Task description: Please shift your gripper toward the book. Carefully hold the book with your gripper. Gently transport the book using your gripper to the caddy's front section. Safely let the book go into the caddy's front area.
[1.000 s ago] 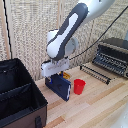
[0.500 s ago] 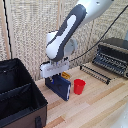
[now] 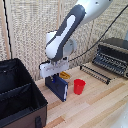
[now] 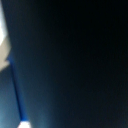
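Note:
The dark navy book (image 3: 58, 88) stands upright on its edge on the wooden table, just on the exterior view's right of the black caddy (image 3: 20, 97). My gripper (image 3: 55, 75) sits straight on top of the book, its pale block over the upper edge and its fingers down around it, shut on the book. I cannot tell whether the book's lower edge touches the table. The wrist view is filled by the book's dark cover (image 4: 75, 60), very close. The caddy's divider splits it into a far and a near compartment.
A red cup (image 3: 79, 86) stands on the table right beside the book, on the exterior view's right. A small yellow object (image 3: 65, 75) lies behind the book. A dark toaster oven (image 3: 113, 56) with its rack pulled out stands at the far right. A cable hangs behind the arm.
The gripper and the book have shifted very slightly toward the exterior view's left, toward the caddy. The cup and the caddy have not moved.

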